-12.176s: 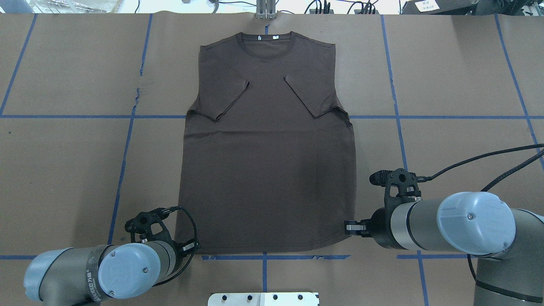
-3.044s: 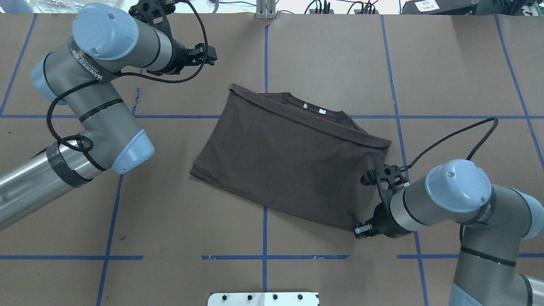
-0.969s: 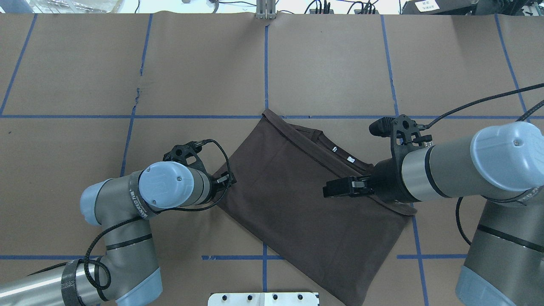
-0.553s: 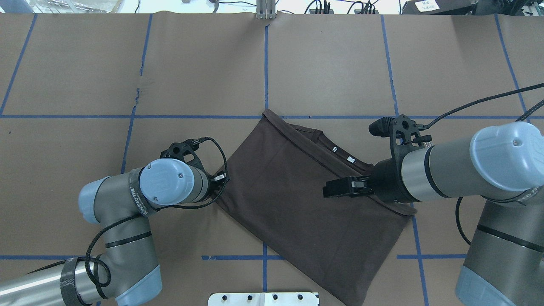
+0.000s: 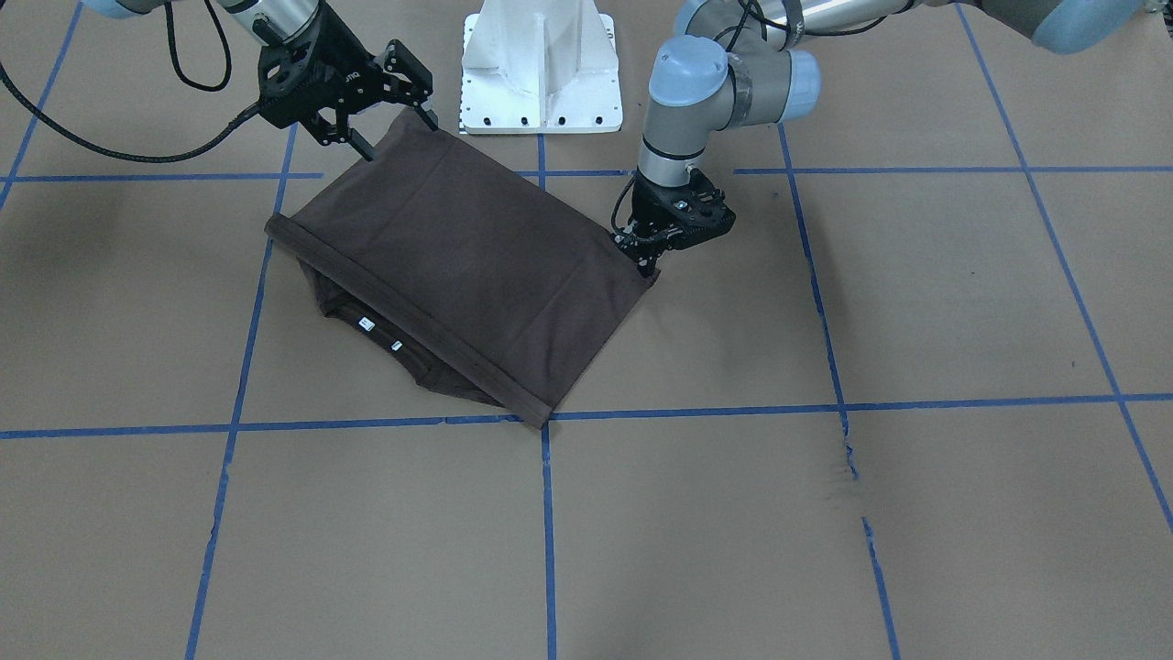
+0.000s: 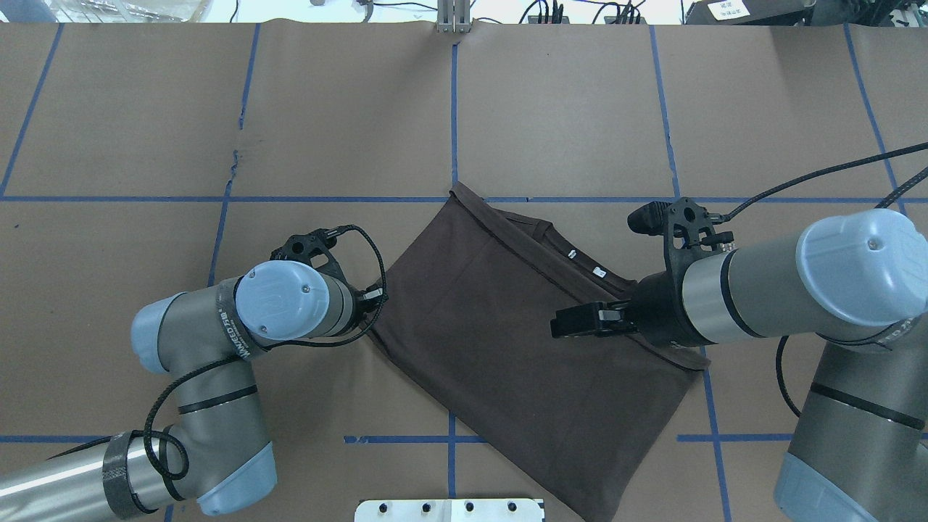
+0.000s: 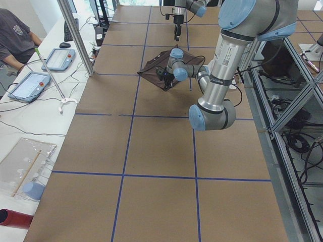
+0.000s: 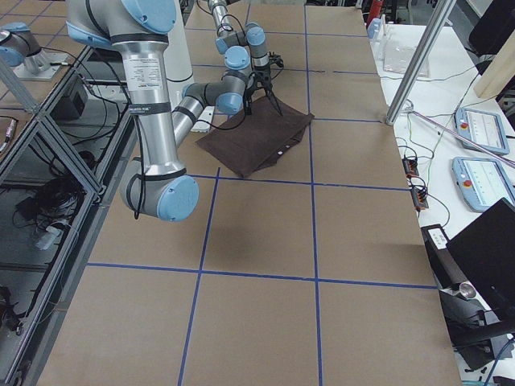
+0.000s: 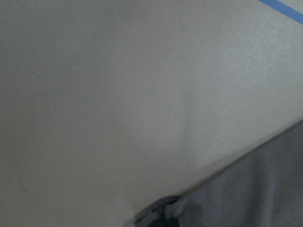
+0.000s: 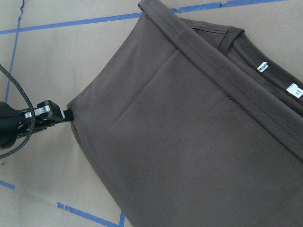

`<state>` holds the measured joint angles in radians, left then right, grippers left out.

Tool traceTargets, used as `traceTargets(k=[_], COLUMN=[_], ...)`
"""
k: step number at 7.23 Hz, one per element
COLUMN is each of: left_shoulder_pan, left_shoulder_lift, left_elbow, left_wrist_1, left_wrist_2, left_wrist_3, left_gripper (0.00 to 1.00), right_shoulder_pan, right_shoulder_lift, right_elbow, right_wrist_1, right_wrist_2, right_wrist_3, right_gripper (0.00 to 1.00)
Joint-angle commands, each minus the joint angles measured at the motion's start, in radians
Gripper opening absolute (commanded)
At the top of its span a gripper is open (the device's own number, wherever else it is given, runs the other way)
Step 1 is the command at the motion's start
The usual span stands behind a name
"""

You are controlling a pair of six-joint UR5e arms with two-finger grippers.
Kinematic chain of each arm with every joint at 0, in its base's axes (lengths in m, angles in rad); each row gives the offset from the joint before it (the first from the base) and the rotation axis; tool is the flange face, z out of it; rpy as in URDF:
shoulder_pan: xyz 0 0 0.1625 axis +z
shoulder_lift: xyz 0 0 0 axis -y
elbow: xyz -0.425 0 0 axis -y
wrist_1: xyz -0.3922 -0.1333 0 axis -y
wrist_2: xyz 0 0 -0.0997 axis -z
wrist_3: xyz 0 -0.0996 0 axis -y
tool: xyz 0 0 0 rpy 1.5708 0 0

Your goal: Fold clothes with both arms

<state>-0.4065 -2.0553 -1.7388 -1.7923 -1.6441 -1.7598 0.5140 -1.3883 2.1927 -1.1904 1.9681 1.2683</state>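
The T-shirt (image 6: pixel 522 348) is lying folded in half on the table (image 6: pixel 217 109). It sits skewed, just in front of the white pedestal base (image 5: pixel 541 64), with one corner almost reaching the base. Twelve seconds ago it was lying spread flat, farther out from the base. Now its hem (image 5: pixel 412 321) is resting just short of the collar, leaving the white neck labels (image 6: pixel 599 272) showing.

Over the last second the cloth is hardly shifting. The left pincer (image 10: pixel 67 115), low at the shirt corner on the base's left-arm side, is creeping slightly outward from the base. Its tips are pinching that corner. The right pincer (image 5: pixel 396 131) is hanging spread wide and holding nothing, high above the shirt, unmoved over that second.

The half fold is looking finished, and the left arm is probably tugging the corner smooth or backing off. A crosswise fold is likely remaining, and the skewed lie may be making it harder.
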Motion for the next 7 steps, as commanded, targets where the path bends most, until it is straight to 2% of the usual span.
traceTargets(k=[1,2,3,5,7], left_shoulder_pan=[-0.056,-0.105,-0.147,-0.259,-0.323], left_shoulder_lift=[-0.003,-0.012,-0.057,-0.199,-0.322], left_elbow=[0.004,0.008,0.080,0.319,0.586], left_wrist_1=[0.001,-0.002,-0.012,-0.089,-0.288], left_wrist_2=[-0.002,-0.005,-0.003,0.000,0.001], left_wrist_3=[0.017,0.031,0.072,0.184,0.290], left_gripper=[0.00,0.00,0.00,0.00,0.00], right_shoulder_pan=[0.000,-0.002,-0.003,-0.003,-0.005], right_shoulder_lift=[0.000,0.002,0.011,0.018,0.043], right_elbow=[-0.002,-0.001,0.001,-0.008,-0.034], right_wrist_1=[0.000,0.000,0.000,0.000,0.000], right_wrist_2=[0.000,0.000,0.000,0.000,0.000], right_wrist_3=[-0.001,0.000,0.000,0.000,0.000], right_gripper=[1.00,1.00,1.00,1.00,1.00])
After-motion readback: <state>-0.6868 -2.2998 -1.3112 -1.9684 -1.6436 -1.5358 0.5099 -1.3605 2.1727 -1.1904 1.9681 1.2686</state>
